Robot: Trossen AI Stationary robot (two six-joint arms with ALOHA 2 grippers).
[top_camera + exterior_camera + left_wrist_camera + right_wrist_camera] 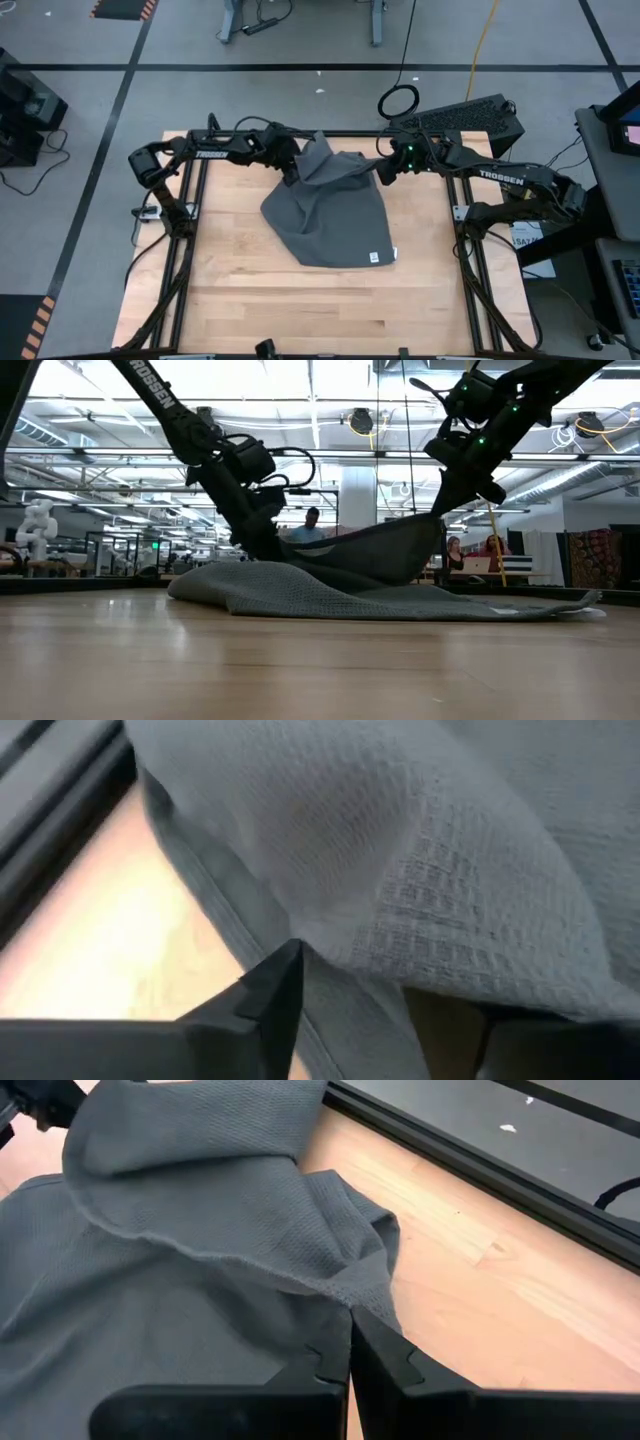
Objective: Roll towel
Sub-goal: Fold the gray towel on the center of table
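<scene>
The towel (328,215) covers the tip of the left claw (296,166) from above, so its grip cannot be read. In the left wrist view the cloth fills much of the picture and runs off its edges. The towel's white tag (372,256) is too small to read.
</scene>
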